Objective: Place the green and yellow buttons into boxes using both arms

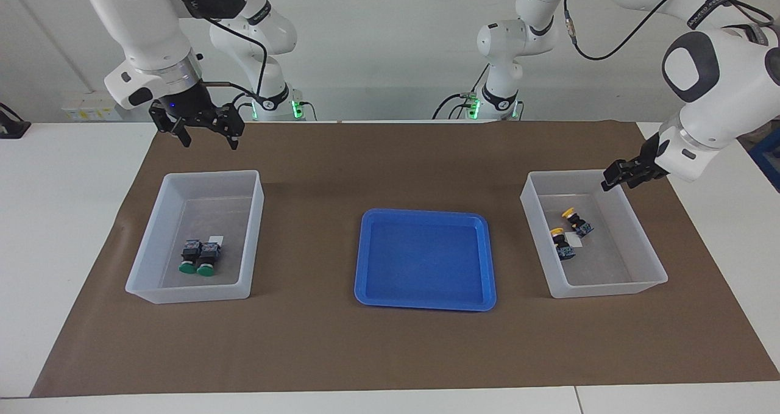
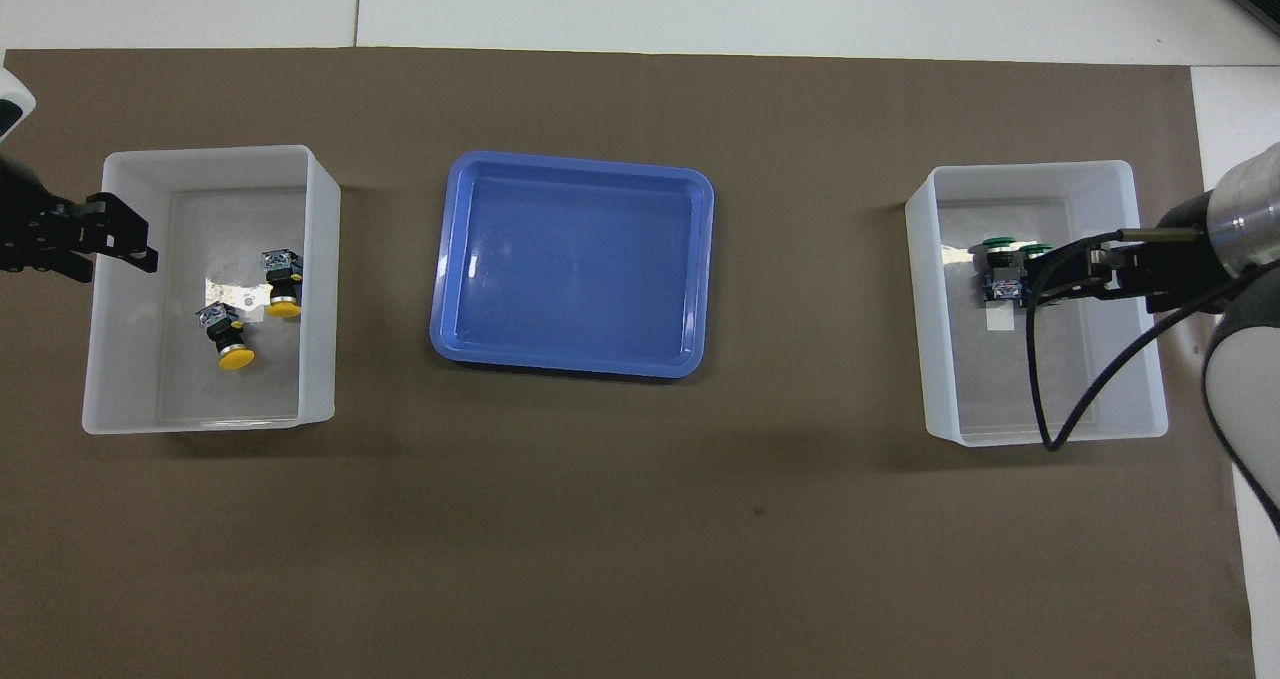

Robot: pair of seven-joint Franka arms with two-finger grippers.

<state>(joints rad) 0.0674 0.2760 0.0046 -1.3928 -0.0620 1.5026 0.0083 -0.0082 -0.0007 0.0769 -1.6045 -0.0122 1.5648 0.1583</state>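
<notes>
Right pincer: your right gripper hangs released and empty, fingers spread, above the robot-side end of its box.
Below the right pincer: two green buttons lie side by side on that box's floor, caps pointing away from the robots.
Left pincer: your left gripper sits over the rim of the other box; its fingers are partly apart.
Below the left pincer: two yellow buttons lie near each other inside.
Between the pincers: a blue tray on a brown mat.
Progress: all four buttons look boxed and sorted by colour; the left arm is still moving.
Facing view: shows both pincers raised, touching nothing.
Overhead view: the right gripper covers part of the green pair; the left gripper pokes over the box wall.
</notes>
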